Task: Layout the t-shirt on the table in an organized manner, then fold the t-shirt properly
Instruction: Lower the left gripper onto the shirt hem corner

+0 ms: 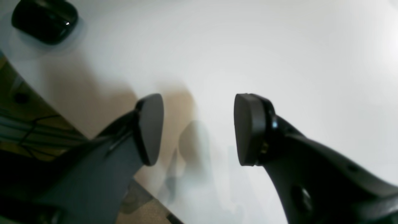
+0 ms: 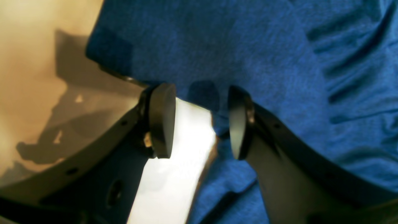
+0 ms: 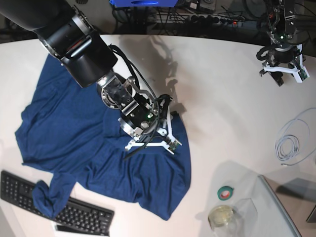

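1. The t-shirt (image 3: 98, 148) lies rumpled on the table (image 3: 222, 98) — one sleeve draped over a keyboard (image 3: 59, 207).
2. The right gripper (image 3: 170, 131) hangs over its edge — the left gripper (image 3: 286, 71) well apart.

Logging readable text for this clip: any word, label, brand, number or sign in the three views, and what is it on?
None can be read.
t-shirt: plain blue, no print showing.
keyboard: key legends too small to read.
roll of tape: no legible marking.
black object in the left wrist view: blurred, no lettering visible.
table: bare white, no label.
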Robot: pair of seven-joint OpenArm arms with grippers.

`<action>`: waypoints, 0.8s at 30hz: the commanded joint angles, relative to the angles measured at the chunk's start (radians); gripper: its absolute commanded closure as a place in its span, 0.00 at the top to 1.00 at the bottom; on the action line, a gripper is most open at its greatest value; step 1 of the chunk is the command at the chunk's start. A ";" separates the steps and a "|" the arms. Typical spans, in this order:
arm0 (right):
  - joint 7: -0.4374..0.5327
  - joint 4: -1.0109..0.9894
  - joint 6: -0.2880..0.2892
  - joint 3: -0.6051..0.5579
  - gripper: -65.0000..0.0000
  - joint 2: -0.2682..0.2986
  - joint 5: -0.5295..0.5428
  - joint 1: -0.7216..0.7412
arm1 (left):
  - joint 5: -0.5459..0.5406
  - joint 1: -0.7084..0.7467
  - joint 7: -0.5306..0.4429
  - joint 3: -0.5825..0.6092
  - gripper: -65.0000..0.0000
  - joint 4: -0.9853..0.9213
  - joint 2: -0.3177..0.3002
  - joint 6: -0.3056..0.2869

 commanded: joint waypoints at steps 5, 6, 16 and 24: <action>0.028 0.061 -0.007 -0.092 0.38 -0.016 0.005 0.000 | 0.008 -0.002 -0.022 0.011 0.53 0.029 -0.011 0.003; 0.028 0.116 -0.007 -0.067 0.38 -0.011 0.005 -0.023 | 0.008 -0.005 -0.022 0.048 0.53 0.038 -0.012 0.003; -0.049 0.733 -0.007 0.402 0.38 0.142 0.004 -0.327 | 0.001 -0.244 -0.022 0.603 0.54 -0.021 -0.006 0.003; -0.049 0.814 -0.001 0.605 0.38 0.256 0.007 -0.456 | -0.001 -0.344 -0.020 0.709 0.69 -0.098 0.100 0.003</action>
